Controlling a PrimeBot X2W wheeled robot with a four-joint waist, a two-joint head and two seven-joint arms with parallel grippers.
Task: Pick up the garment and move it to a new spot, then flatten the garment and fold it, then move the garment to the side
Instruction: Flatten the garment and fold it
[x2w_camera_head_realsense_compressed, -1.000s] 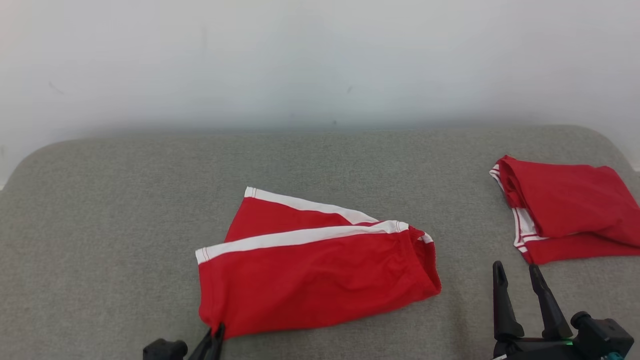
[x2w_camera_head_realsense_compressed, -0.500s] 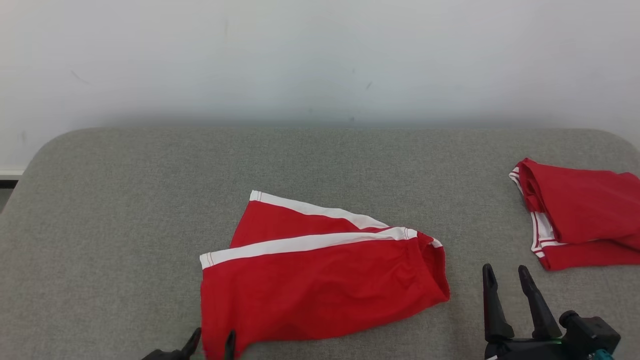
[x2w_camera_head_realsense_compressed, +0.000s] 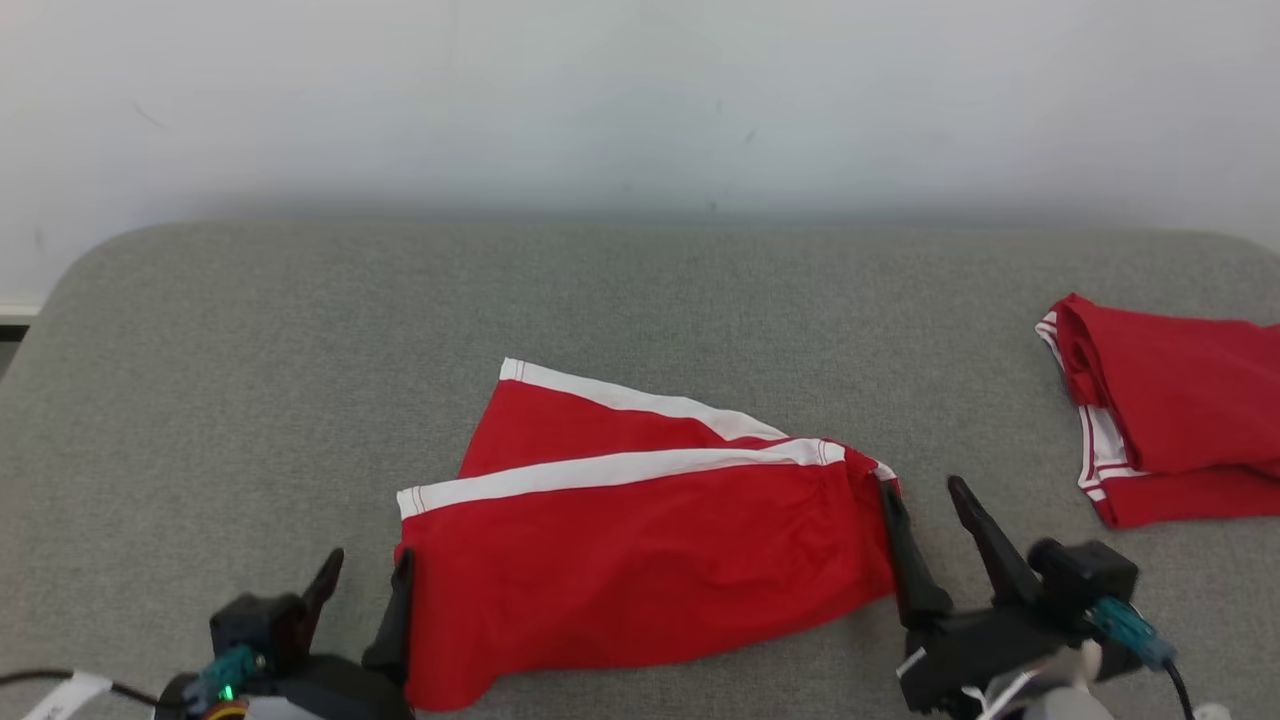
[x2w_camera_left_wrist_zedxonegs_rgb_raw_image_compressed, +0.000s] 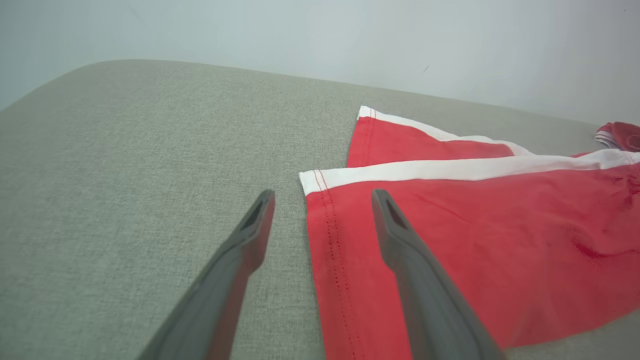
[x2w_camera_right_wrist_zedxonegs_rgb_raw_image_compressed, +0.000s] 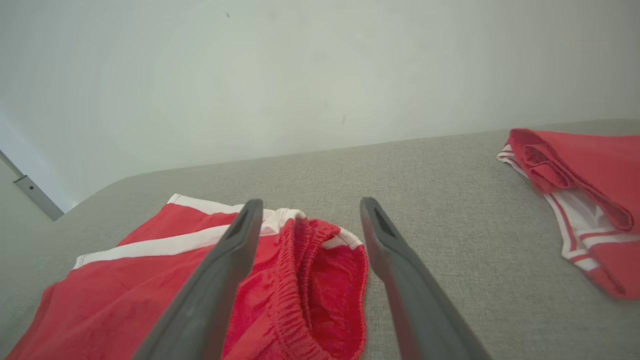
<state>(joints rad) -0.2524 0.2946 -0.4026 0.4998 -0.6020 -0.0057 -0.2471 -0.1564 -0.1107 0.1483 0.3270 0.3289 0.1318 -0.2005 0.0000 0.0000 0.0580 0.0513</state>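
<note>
Lying btwn L gripper (x2w_camera_head_realsense_compressed: 370, 560), R gripper (x2w_camera_head_realsense_compressed: 920, 490): garment (x2w_camera_head_realsense_compressed: 640, 560)

No lettering, brand, number or sign is legible on anything here

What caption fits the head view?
Open left claw and right claw at opposite ends of red shorts on grey cushion; second red garment aside.

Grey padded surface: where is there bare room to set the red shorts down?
Widest bare patch: the grey padded surface left of the red shorts, back to the wall. Another strip runs behind the shorts. Crowded on the right: the right gripper and the folded red garment leave a narrow gap.
</note>
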